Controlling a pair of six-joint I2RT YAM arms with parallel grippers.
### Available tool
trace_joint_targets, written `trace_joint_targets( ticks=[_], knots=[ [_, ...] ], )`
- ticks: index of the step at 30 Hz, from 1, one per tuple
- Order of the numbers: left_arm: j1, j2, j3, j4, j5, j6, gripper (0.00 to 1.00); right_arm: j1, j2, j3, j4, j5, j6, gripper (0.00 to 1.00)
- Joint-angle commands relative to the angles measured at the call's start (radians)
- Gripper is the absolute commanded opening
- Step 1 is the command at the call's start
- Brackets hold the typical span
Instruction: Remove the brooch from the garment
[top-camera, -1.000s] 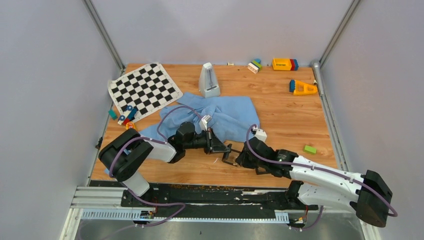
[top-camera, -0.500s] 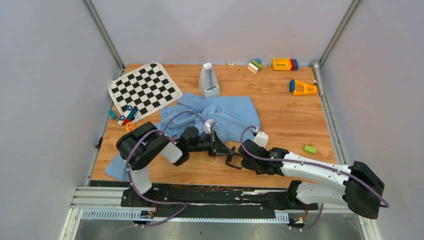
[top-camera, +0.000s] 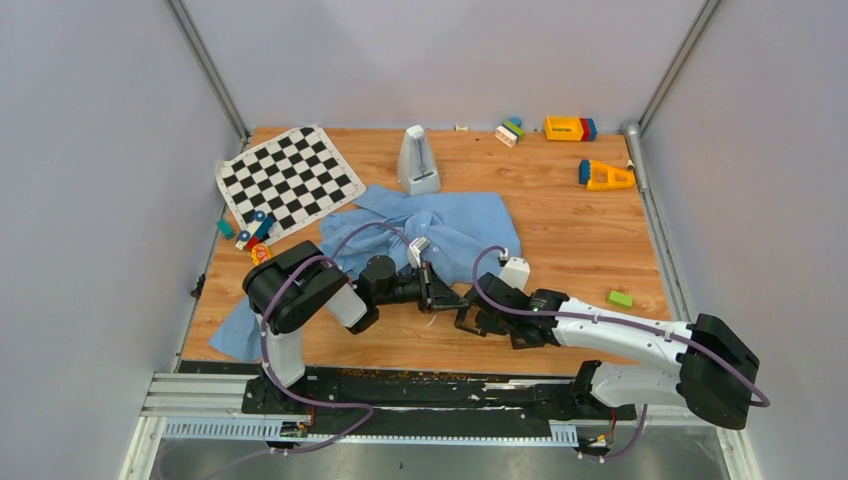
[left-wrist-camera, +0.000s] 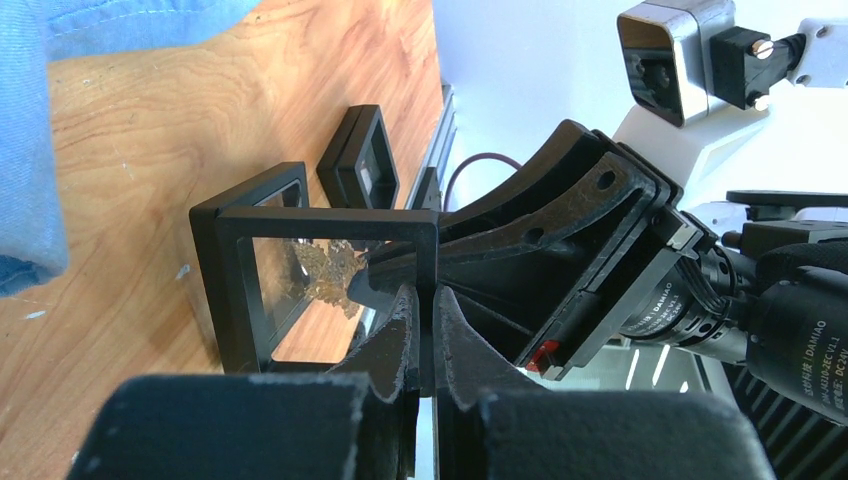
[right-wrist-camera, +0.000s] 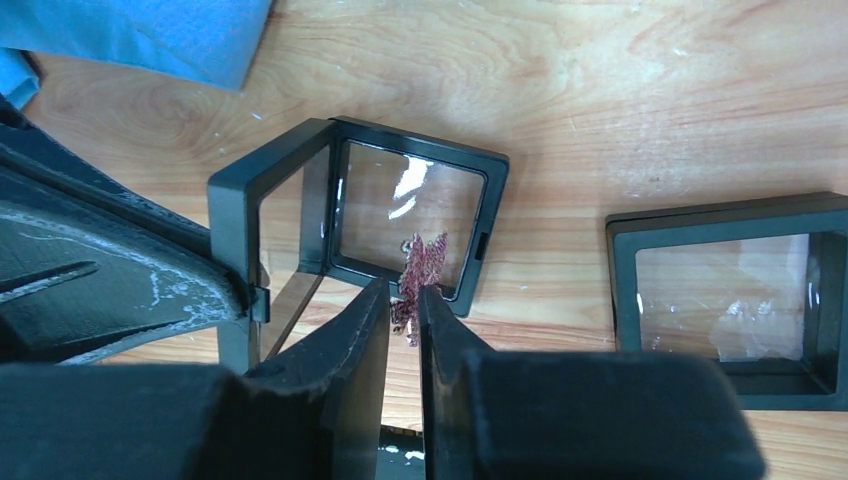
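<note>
The small reddish-gold filigree brooch (right-wrist-camera: 421, 272) was off the cloth, pinched between the closed fingertips of the right gripper (right-wrist-camera: 404, 312) just above the clear film pane of an open black hinged display case (right-wrist-camera: 420, 142). The left gripper (left-wrist-camera: 424, 305) was clamped on the raised half of that case, steadying it. The crumpled blue fabric garment (top-camera: 455, 228) lay near, behind them on the wooden table (top-camera: 570, 230), with a second black case (right-wrist-camera: 720, 210) beside. Placing it would likely go best by lowering it flat onto the film's middle and releasing only once it rested, the left gripper holding the lid wide.
</note>
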Motion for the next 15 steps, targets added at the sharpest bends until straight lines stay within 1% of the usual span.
trace_joint_targets(
  ticks=[1,2,3,11,15],
  knots=[
    [-0.005,0.015,-0.008,0.082,0.004,-0.014,0.00,0.006,-0.012,0.038,0.044,-0.006,-0.026,0.27],
    [-0.005,0.021,-0.008,0.087,0.004,-0.018,0.00,0.006,-0.019,0.034,0.055,-0.016,-0.035,0.30],
    [-0.006,0.024,-0.008,0.095,0.005,-0.020,0.00,0.006,-0.027,0.031,0.063,-0.021,-0.041,0.31],
    [-0.005,0.052,-0.010,0.132,0.005,-0.035,0.00,0.004,-0.140,-0.032,0.098,-0.021,-0.053,0.29],
    [-0.005,0.052,-0.011,0.134,0.005,-0.034,0.00,0.004,-0.167,-0.048,0.099,-0.035,-0.084,0.29]
  ],
)
